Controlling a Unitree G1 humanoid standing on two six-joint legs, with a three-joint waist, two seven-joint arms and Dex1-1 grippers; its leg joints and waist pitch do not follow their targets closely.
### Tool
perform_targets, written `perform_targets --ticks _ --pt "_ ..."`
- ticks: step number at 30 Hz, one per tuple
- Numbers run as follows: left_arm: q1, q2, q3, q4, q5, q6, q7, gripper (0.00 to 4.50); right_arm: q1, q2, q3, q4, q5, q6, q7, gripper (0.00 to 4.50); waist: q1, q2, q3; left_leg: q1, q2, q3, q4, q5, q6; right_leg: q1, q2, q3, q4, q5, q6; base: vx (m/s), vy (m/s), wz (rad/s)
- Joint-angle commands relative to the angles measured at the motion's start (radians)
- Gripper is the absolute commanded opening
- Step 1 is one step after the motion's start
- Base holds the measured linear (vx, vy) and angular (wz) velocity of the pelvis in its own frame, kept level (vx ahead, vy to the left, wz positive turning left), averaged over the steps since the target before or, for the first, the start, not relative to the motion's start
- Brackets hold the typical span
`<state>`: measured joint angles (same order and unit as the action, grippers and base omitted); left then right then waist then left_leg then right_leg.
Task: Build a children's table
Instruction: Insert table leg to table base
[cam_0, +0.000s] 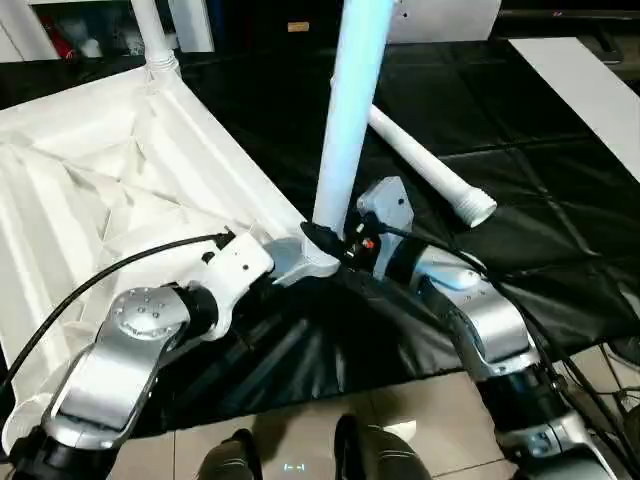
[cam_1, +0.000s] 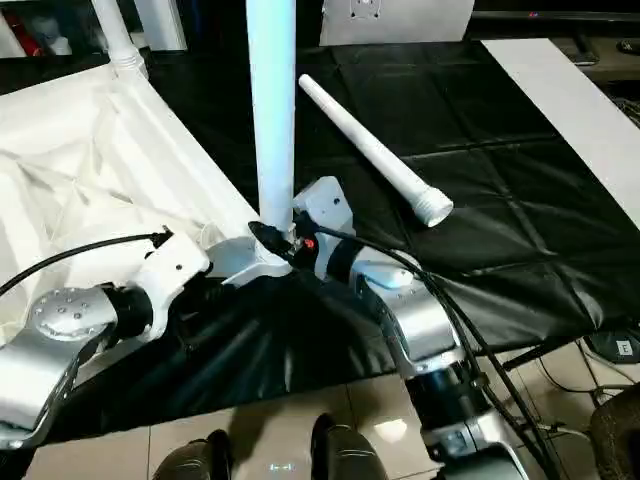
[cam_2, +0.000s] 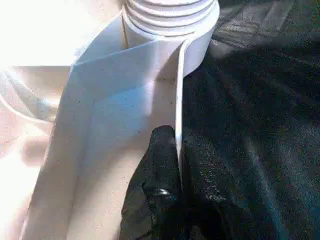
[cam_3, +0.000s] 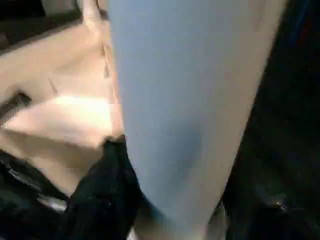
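The white table top (cam_0: 100, 170) lies upside down on the left, its X-ribbed underside facing up. A white leg (cam_0: 350, 110) stands upright in the near corner socket (cam_0: 320, 262). My right gripper (cam_0: 328, 240) is shut around this leg's base; a black finger (cam_3: 100, 200) presses against it. My left gripper (cam_2: 177, 135) is shut on the top's thin rim wall (cam_2: 176, 90) just below the ringed socket (cam_2: 170, 20). A second leg (cam_0: 150, 30) rises from the far corner. A third leg (cam_1: 370, 150) lies loose on the cloth.
The black-covered worktable (cam_0: 540, 200) extends to the right, with a white board (cam_0: 590, 90) at its far right. The cloth hangs over the near edge above the tiled floor and my feet (cam_0: 300, 455). Cables run along both forearms.
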<state>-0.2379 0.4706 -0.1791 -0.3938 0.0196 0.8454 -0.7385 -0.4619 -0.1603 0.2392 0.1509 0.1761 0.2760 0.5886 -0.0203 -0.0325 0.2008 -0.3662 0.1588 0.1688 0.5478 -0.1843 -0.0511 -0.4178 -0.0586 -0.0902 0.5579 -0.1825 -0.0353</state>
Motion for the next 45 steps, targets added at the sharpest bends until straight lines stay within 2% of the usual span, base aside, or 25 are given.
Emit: perform_targets --ticks 1,2,4,5,8,10,12,14,15,16,17,18,19,21,23,25,27,28,29,31,33,36,40,43,45 --pt "-0.024 -0.011 0.022 -0.012 -0.002 -0.019 0.023 0.0 0.068 -0.01 0.06 0.136 -0.052 0.076 0.007 2.79 0.006 0.014 -0.032 0.012 0.075 -0.048 -0.08 -0.387 0.021 0.024 -0.111 0.075 -0.096 -0.609 -0.087 0.0 0.0 0.0" --pt "-0.028 -0.005 0.02 -0.003 -0.003 -0.025 0.025 0.0 0.066 -0.011 0.058 0.14 -0.051 0.074 0.01 2.99 0.005 0.013 -0.03 0.008 0.075 -0.047 -0.081 -0.382 0.024 0.025 -0.11 0.075 -0.095 -0.595 -0.091 0.0 0.0 0.0" --pt "-0.038 0.011 0.013 0.029 0.004 -0.059 0.029 0.0 0.068 -0.024 0.048 0.142 -0.048 0.063 0.021 3.16 0.006 0.014 -0.031 0.016 0.077 -0.044 -0.079 -0.382 0.022 0.021 -0.11 0.077 -0.094 -0.577 -0.102 0.0 0.0 0.0" --pt "-0.046 0.024 0.007 0.055 0.007 -0.096 0.023 0.0 0.075 -0.039 0.038 0.136 -0.041 0.053 0.034 3.16 0.011 0.013 -0.034 0.014 0.075 -0.042 -0.079 -0.365 0.028 0.026 -0.109 0.077 -0.091 -0.553 -0.108 0.0 0.0 0.0" --pt "-0.059 0.055 -0.013 0.104 0.0 -0.18 -0.033 0.0 0.101 -0.084 0.005 0.101 -0.003 0.027 0.097 3.44 0.02 0.014 -0.039 0.017 0.077 -0.036 -0.075 -0.324 0.037 0.028 -0.109 0.081 -0.088 -0.495 -0.125 0.0 0.0 0.0" --pt "-0.07 0.076 -0.032 0.133 0.005 -0.233 -0.064 0.0 0.112 -0.108 -0.005 0.088 0.011 0.013 0.132 3.55 0.027 0.009 -0.043 0.009 0.077 -0.031 -0.073 -0.268 0.053 0.038 -0.11 0.084 -0.077 -0.426 -0.143 0.0 0.0 0.0" --pt "-0.077 0.084 -0.039 0.15 0.001 -0.247 -0.082 0.0 0.119 -0.125 -0.012 0.078 0.017 0.005 0.15 3.75 0.033 0.014 -0.047 0.014 0.078 -0.025 -0.068 -0.214 0.072 0.038 -0.106 0.084 -0.07 -0.358 -0.17 0.0 0.0 0.0" --pt "-0.116 0.107 -0.066 0.227 -0.016 -0.326 -0.147 0.0 0.131 -0.175 -0.047 0.053 0.047 -0.022 0.208 3.88 0.038 0.018 -0.054 0.016 0.073 -0.019 -0.061 -0.179 0.085 0.04 -0.102 0.083 -0.067 -0.316 -0.186 0.0 0.0 0.0" --pt "-0.127 0.111 -0.072 0.245 -0.02 -0.348 -0.163 0.0 0.131 -0.185 -0.057 0.047 0.057 -0.027 0.222 3.99 0.044 0.019 -0.062 0.021 0.075 -0.013 -0.054 -0.146 0.096 0.04 -0.101 0.084 -0.059 -0.257 -0.207 0.0 0.0 0.0" --pt "-0.137 0.113 -0.079 0.263 -0.03 -0.371 -0.186 0.0 0.132 -0.195 -0.07 0.037 0.07 -0.032 0.24 4.11 0.047 0.017 -0.062 0.016 0.073 -0.012 -0.053 -0.126 0.107 0.045 -0.102 0.083 -0.056 -0.227 -0.212 0.0 0.0 0.0" --pt "-0.14 0.114 -0.082 0.271 -0.035 -0.377 -0.196 0.0 0.131 -0.2 -0.075 0.032 0.076 -0.034 0.247 4.25 0.049 0.021 -0.068 0.006 0.076 -0.016 -0.049 -0.063 0.124 0.053 -0.1 0.08 -0.036 -0.139 -0.24 0.0 0.0 0.0" --pt "-0.156 0.123 -0.1 0.303 -0.048 -0.418 -0.249 0.0 0.129 -0.227 -0.092 0.007 0.099 -0.042 0.287 4.25 0.051 0.027 -0.07 0.008 0.074 -0.014 -0.045 -0.051 0.13 0.052 -0.099 0.08 -0.034 -0.113 -0.249 0.0 0.0 0.0" --pt "-0.159 0.126 -0.105 0.309 -0.05 -0.429 -0.262 0.0 0.129 -0.234 -0.095 0.002 0.104 -0.044 0.297 4.32 0.052 0.024 -0.071 0.009 0.073 -0.012 -0.042 -0.046 0.137 0.051 -0.098 0.081 -0.031 -0.089 -0.257 0.0 0.0 0.0" --pt "-0.176 0.137 -0.127 0.343 -0.055 -0.474 -0.317 0.0 0.119 -0.269 -0.101 -0.016 0.11 -0.059 0.341 4.47 0.056 0.028 -0.083 0.007 0.073 -0.014 -0.032 0.037 0.177 0.059 -0.095 0.08 -0.004 0.065 -0.295 0.0 0.0 0.0" --pt "-0.181 0.14 -0.132 0.352 -0.056 -0.487 -0.333 0.0 0.115 -0.278 -0.101 -0.02 0.108 -0.064 0.352 4.47 0.055 0.023 -0.082 0.003 0.072 -0.011 -0.027 0.056 0.211 0.061 -0.096 0.078 0.0 0.111 -0.314 0.0 0.0 0.0" --pt "-0.21 0.153 -0.156 0.397 -0.055 -0.534 -0.382 0.0 0.091 -0.304 -0.097 -0.04 0.111 -0.068 0.387 4.47 0.06 0.031 -0.081 0.004 0.072 -0.013 -0.027 0.028 0.209 0.061 -0.096 0.077 -0.006 0.061 -0.31 0.0 0.0 0.0" --pt "-0.218 0.154 -0.158 0.402 -0.063 -0.538 -0.398 0.0 0.091 -0.303 -0.096 -0.068 0.125 -0.052 0.395 4.47 0.062 0.028 -0.084 0.001 0.075 -0.014 -0.024 0.014 0.196 0.061 -0.097 0.077 -0.003 0.035 -0.31 0.0 0.0 0.0" --pt "-0.217 0.154 -0.158 0.392 -0.069 -0.529 -0.405 0.0 0.102 -0.297 -0.093 -0.102 0.138 -0.033 0.392 4.47 0.064 0.038 -0.083 0.001 0.078 -0.016 -0.025 0.004 0.189 0.059 -0.099 0.077 -0.004 0.019 -0.312 0.0 0.0 0.0" --pt "-0.212 0.156 -0.159 0.377 -0.074 -0.516 -0.409 0.0 0.116 -0.291 -0.089 -0.134 0.147 -0.021 0.386 4.47 0.067 0.034 -0.078 0.001 0.08 -0.015 -0.028 -0.043 0.167 0.059 -0.1 0.077 -0.012 -0.044 -0.301 0.0 0.0 0.0" --pt "-0.178 0.168 -0.162 0.311 -0.09 -0.469 -0.414 0.0 0.169 -0.268 -0.081 -0.219 0.165 0.008 0.347 4.47 0.071 0.042 -0.078 0.003 0.082 -0.016 -0.031 -0.073 0.138 0.058 -0.1 0.077 -0.016 -0.09 -0.293 0.0 0.0 0.0" --pt "-0.152 0.171 -0.157 0.265 -0.107 -0.436 -0.407 0.0 0.2 -0.247 -0.082 -0.252 0.168 0.019 0.31 4.47 0.074 0.039 -0.08 0.002 0.085 -0.017 -0.031 -0.076 0.122 0.059 -0.101 0.079 -0.015 -0.09 -0.289 0.0 0.0 0.0" --pt "-0.117 0.171 -0.148 0.214 -0.124 -0.392 -0.385 0.0 0.233 -0.22 -0.086 -0.274 0.158 0.018 0.261 4.47 0.077 0.043 -0.083 0.002 0.082 -0.015 -0.031 -0.071 0.102 0.057 -0.097 0.079 -0.012 -0.059 -0.301 0.0 0.0 0.0" --pt "-0.092 0.17 -0.143 0.201 -0.126 -0.392 -0.379 0.0 0.253 -0.214 -0.093 -0.278 0.14 0.025 0.234 4.47 0.073 0.037 -0.081 -0.001 0.075 -0.015 -0.031 -0.086 0.095 0.061 -0.096 0.078 -0.019 -0.11 -0.272 0.0 0.0 0.0" --pt "-0.092 0.17 -0.141 0.204 -0.117 -0.388 -0.374 0.0 0.248 -0.209 -0.109 -0.277 0.148 0.064 0.207 4.47 0.072 0.037 -0.085 -0.001 0.074 -0.016 -0.029 -0.083 0.09 0.061 -0.095 0.078 -0.019 -0.128 -0.259 0.0 0.0 0.0" --pt "-0.094 0.172 -0.138 0.195 -0.11 -0.363 -0.356 0.0 0.235 -0.21 -0.118 -0.263 0.124 0.139 0.144 4.47 0.071 0.037 -0.085 0.0 0.074 -0.016 -0.029 -0.07 0.089 0.061 -0.092 0.078 -0.016 -0.111 -0.261 0.0 0.0 0.0"
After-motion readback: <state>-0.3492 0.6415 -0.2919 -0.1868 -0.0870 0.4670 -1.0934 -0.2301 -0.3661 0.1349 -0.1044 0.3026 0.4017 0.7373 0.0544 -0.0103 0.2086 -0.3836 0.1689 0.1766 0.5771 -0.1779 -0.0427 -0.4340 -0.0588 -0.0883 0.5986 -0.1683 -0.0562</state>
